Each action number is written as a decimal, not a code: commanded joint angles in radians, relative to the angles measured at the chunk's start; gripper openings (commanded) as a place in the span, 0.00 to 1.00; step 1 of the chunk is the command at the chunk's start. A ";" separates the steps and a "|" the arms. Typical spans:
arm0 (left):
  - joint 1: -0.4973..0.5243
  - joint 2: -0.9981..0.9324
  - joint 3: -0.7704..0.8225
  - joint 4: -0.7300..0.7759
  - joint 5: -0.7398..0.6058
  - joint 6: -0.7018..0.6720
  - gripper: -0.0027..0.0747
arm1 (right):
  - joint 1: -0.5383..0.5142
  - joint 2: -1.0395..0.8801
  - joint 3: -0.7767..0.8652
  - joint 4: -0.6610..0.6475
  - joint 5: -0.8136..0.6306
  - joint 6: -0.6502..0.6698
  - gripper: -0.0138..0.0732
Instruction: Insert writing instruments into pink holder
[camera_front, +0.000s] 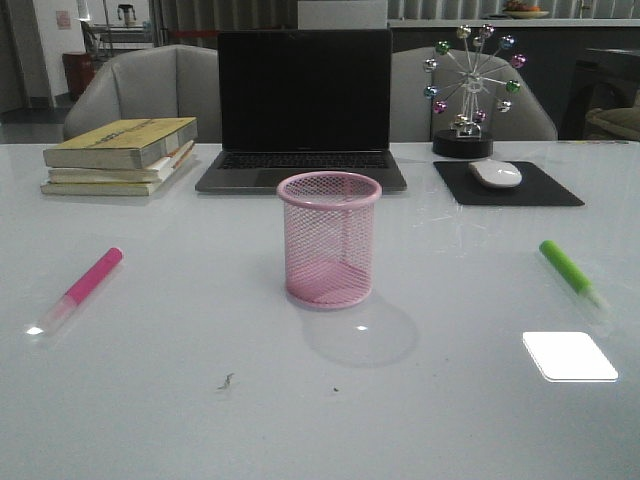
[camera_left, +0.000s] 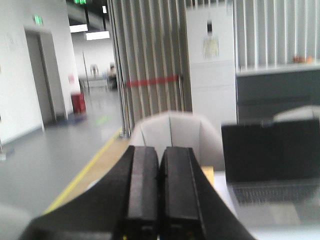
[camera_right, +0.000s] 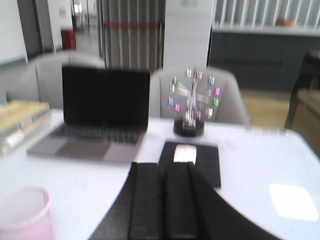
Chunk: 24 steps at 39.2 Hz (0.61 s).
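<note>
A pink holder (camera_front: 329, 238) stood upright at the center of the table (camera_front: 150, 400) — the pink marker (camera_front: 83, 288) lay at its nine o'clock, the green marker (camera_front: 573, 277) at three o'clock, both well apart from it. The left gripper (camera_left: 159, 187) and right gripper (camera_right: 162, 200) each had fingers pressed together, holding nothing.

An open laptop (camera_front: 303, 110) with a dark screen sits at the table's (camera_front: 150, 400) far edge. Left of the laptop lies a stack of books (camera_front: 120, 156); right of it, a white mouse (camera_front: 495, 173) rests on a black mousepad (camera_front: 507, 185), with a Ferris-wheel ornament (camera_front: 470, 88) just behind
</note>
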 joint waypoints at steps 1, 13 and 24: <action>0.000 0.071 -0.037 -0.001 0.016 -0.010 0.16 | -0.001 0.083 -0.039 -0.013 -0.063 0.001 0.19; 0.000 0.204 -0.037 -0.039 0.143 -0.010 0.55 | -0.001 0.249 -0.039 -0.013 -0.029 0.001 0.52; 0.000 0.209 -0.037 -0.059 0.141 -0.010 0.60 | -0.001 0.257 -0.039 -0.013 -0.033 0.001 0.69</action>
